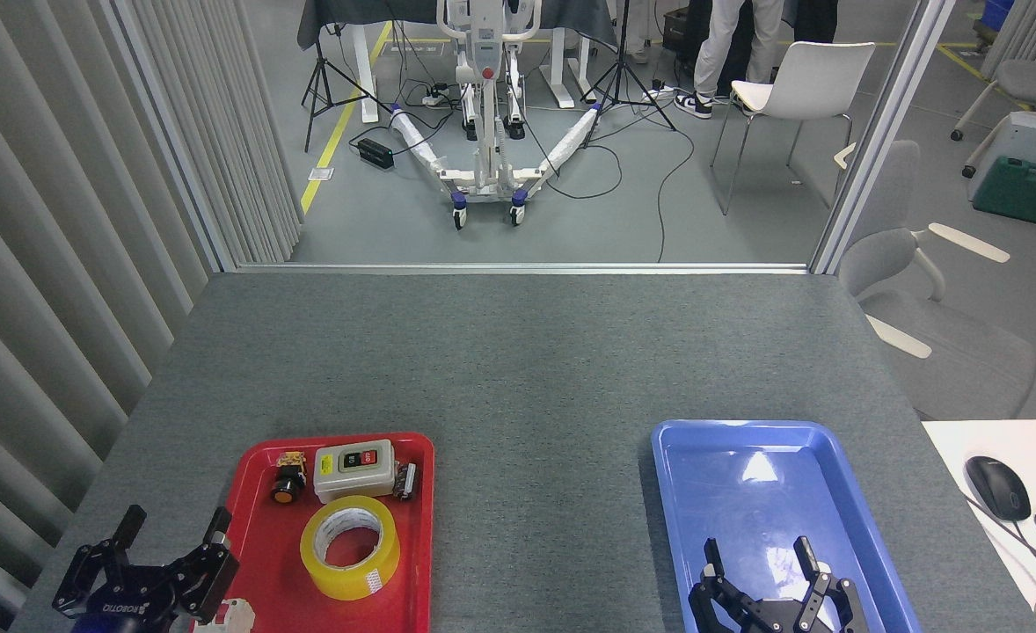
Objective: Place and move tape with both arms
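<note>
**Tape untouched in the red tray, both arms idle at the near edge**

Head view: The tape (pixel 350 547) lies flat in the red tray (pixel 256 563) at about 7 o'clock on the grey surface (pixel 518 369). Just beyond it, at its 12 o'clock, sits a beige switch box (pixel 354 469), with a small black button (pixel 288 485) to the box's 9 o'clock. The left gripper (pixel 171 538) hangs at the tape's 9 o'clock, over the tray's left rim and apart from the roll; its jaws are spread wide and hold nothing. The right gripper (pixel 758 564) hangs above the blue tray (pixel 672 492) at about 5 o'clock, jaws likewise parted and empty. That tray carries nothing that can be seen.

As I judge it, the task has barely started: no pick, no handover and no placing is done, so everything is left, beginning with the left arm closing on the roll.

Both arms are cut off by the bottom edge, so only the gripper ends show. A small white and red part beside the left gripper at the bottom edge cannot be made out. The lettering on the switch box is too small to read.
</note>
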Motion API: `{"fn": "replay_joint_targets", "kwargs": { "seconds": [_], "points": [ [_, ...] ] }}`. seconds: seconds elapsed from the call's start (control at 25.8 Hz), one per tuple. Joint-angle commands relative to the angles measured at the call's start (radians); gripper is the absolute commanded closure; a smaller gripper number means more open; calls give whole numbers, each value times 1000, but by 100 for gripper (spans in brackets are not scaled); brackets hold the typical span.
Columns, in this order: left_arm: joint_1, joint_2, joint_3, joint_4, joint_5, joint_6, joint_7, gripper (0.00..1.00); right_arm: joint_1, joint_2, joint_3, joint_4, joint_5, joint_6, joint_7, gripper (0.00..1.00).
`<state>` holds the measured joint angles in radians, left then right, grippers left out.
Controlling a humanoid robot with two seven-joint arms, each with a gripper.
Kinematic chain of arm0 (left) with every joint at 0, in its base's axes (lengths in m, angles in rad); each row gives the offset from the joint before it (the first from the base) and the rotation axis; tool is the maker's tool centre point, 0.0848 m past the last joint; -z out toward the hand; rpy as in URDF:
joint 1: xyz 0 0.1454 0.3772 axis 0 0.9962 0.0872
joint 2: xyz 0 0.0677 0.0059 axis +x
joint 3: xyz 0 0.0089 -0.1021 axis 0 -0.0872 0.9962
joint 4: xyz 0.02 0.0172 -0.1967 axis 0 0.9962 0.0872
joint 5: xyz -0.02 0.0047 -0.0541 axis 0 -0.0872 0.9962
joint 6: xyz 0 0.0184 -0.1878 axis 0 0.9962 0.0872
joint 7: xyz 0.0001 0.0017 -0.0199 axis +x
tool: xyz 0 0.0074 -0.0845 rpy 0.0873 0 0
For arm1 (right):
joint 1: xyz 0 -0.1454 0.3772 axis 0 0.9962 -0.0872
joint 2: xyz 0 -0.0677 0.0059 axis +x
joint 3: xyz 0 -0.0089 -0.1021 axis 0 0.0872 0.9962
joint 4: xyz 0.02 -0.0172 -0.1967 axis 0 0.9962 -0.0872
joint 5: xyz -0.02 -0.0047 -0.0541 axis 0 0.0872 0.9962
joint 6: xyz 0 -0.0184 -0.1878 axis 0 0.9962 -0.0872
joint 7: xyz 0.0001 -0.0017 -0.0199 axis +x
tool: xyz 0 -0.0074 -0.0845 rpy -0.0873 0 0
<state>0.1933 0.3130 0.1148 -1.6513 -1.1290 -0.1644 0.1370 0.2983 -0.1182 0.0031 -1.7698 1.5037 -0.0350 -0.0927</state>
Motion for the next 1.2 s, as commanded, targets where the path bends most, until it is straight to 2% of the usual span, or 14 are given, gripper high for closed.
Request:
{"fn": "replay_joint_targets", "kwargs": {
  "seconds": [0.0,1.01,1.16],
  "points": [
    [0,0,0,-1,0,2,1,0,-1,0,0,0,0,0,-2,0],
    [2,1,8,-12,21,-1,-19,0,-10,3,-12,4,-2,4,-1,0],
    [-18,6,6,-13,78,-15,-60,0,-11,5,-11,-7,-11,1,25,0]
  ]
}}
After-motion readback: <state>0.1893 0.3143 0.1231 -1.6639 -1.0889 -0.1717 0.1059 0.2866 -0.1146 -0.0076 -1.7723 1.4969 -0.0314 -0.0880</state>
